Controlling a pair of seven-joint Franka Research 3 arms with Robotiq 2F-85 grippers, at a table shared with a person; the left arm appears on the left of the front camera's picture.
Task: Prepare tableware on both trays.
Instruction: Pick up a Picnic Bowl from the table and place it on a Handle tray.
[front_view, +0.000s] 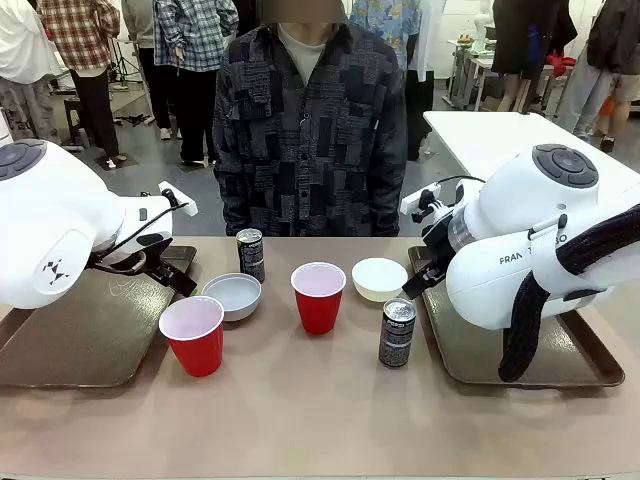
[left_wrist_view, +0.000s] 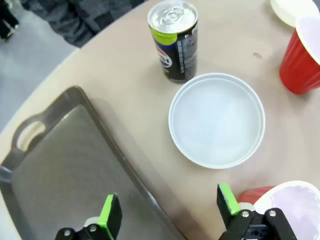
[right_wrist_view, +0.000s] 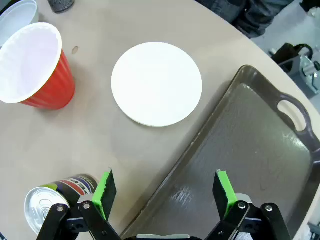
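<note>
Two dark brown trays lie at the table's sides, the left tray (front_view: 70, 345) and the right tray (front_view: 470, 350), both bare. Between them stand two red cups (front_view: 193, 335) (front_view: 318, 297), two white bowls (front_view: 232, 296) (front_view: 379, 279) and two dark cans (front_view: 250, 255) (front_view: 397, 332). My left gripper (left_wrist_view: 169, 207) hangs open over its tray's inner rim (left_wrist_view: 125, 165), short of a bowl (left_wrist_view: 216, 120) and a can (left_wrist_view: 175, 40). My right gripper (right_wrist_view: 165, 192) is open above its tray's edge (right_wrist_view: 200, 155), with a bowl (right_wrist_view: 156, 83) ahead and a can (right_wrist_view: 55, 200) beside one finger.
A person (front_view: 310, 130) stands at the far side of the table, hands not showing. A red cup (left_wrist_view: 290, 205) sits close by my left gripper's finger. Bare tabletop (front_view: 300, 410) runs along the near edge.
</note>
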